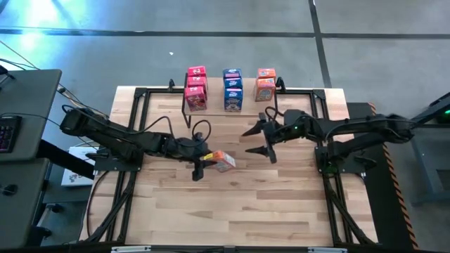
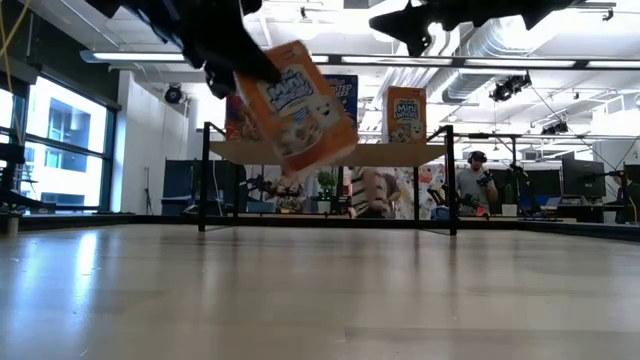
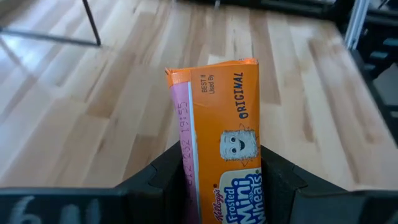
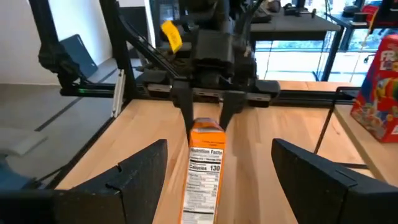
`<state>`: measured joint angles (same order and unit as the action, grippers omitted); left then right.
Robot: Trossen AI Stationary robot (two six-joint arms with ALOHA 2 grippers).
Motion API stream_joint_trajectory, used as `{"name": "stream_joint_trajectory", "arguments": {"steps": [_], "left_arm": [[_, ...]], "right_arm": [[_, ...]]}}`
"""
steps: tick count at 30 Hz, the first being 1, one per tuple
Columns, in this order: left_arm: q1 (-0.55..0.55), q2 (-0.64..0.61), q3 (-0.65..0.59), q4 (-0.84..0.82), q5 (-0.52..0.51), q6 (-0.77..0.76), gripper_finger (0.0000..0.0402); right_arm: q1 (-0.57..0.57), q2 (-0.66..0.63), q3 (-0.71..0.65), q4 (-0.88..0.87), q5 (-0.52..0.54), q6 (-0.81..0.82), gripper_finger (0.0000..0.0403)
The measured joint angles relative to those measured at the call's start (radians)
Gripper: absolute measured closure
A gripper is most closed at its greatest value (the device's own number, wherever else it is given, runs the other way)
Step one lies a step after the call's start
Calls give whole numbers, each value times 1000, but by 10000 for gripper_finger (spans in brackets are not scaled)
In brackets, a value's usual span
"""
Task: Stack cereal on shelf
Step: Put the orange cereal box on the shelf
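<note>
My left gripper [image 1: 205,160] is shut on an orange cereal box [image 1: 224,161] above the middle of the table; the box shows tilted in the low view [image 2: 296,106]. My right gripper [image 1: 246,141] is open and empty. It hangs to the right of the box, facing it, and the box shows between its fingers in the right wrist view [image 4: 205,162]. The shelf [image 2: 420,153] stands at the table's far edge. On it stand pink-red boxes [image 1: 195,88], blue boxes [image 1: 233,88] and orange boxes [image 1: 265,84]. My left gripper pinches the orange box between its two fingers [image 3: 163,180], one on each broad face [image 3: 186,186], at the end nearer the arm. The fingers slant down from the table's left and lie along the box. The box is lifted clear of the table and tilted, its free end [image 3: 211,71] toward my right gripper.
Black metal frames [image 1: 133,140] run along the table's left and right sides. Bare wood lies between the arms and the near edge [image 1: 232,211]. A person [image 2: 470,185] stands in the room far behind the table.
</note>
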<state>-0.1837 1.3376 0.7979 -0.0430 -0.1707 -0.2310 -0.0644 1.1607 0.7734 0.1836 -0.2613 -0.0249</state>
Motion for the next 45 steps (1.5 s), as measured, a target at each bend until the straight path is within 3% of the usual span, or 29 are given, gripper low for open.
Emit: {"name": "stream_joint_trajectory", "arguments": {"steps": [9, 18, 22, 33, 45], "left_arm": [[1, -1, 0, 74, -1, 70, 264], [1, -1, 0, 80, -24, 79, 264], [2, -1, 0, 81, -24, 79, 264], [14, -1, 0, 86, -25, 78, 264], [14, -1, 0, 86, -25, 78, 264]], "right_arm": [[43, 103, 0, 197, 99, -1, 122], [25, 149, 0, 390, 100, 0, 122], [-2, 149, 4, 378, 79, 25, 122], [-18, 149, 177, 43, 44, 10, 122], [-18, 226, 180, 7, 20, 51, 122]]}}
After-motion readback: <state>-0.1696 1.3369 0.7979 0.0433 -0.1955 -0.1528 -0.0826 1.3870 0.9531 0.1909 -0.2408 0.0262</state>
